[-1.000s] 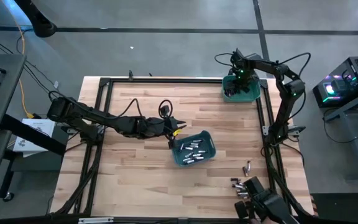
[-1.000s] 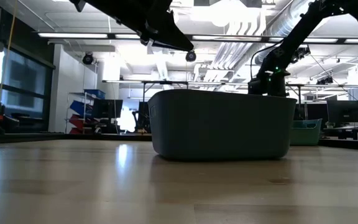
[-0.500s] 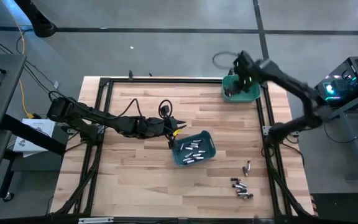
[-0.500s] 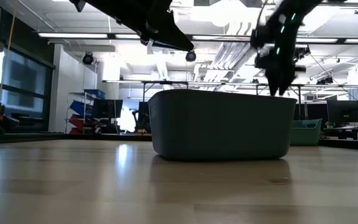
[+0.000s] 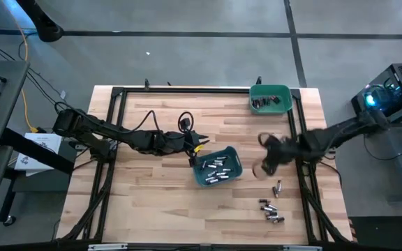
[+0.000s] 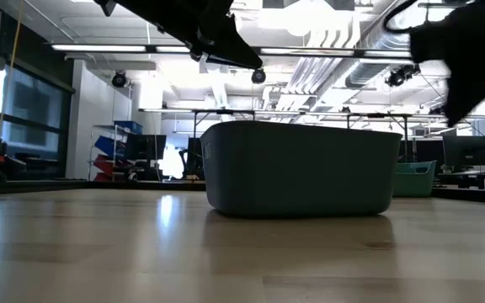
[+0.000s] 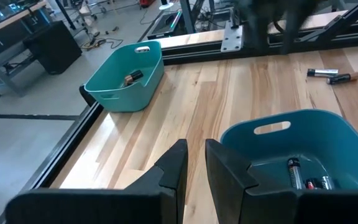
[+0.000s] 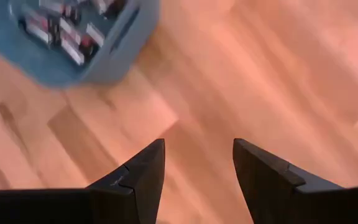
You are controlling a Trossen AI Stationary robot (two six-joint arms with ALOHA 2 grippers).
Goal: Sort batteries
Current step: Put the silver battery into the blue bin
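A teal bin (image 5: 236,164) in the middle of the table holds several silvery batteries (image 5: 216,168), which also show in the left wrist view (image 7: 303,178). A second teal bin (image 5: 285,91) at the far right corner holds a few dark batteries (image 5: 263,103). Loose batteries (image 5: 271,210) lie on the wood near the right front. My left gripper (image 7: 195,163) hovers at the middle bin's left corner (image 5: 195,157), its fingers a narrow gap apart with nothing between them. My right gripper (image 8: 197,163) hangs open and empty over bare wood just right of the middle bin (image 5: 263,164).
Black rails (image 5: 300,150) frame the wooden table top. Two loose batteries lie just on the near side of my right gripper. Bare wood spreads over the table's left half. The low view shows the middle bin's wall (image 6: 301,172) across the table.
My right gripper has swung fast from above the far right bin toward the table's near edge and inward. It now hangs beside the middle bin's right side.
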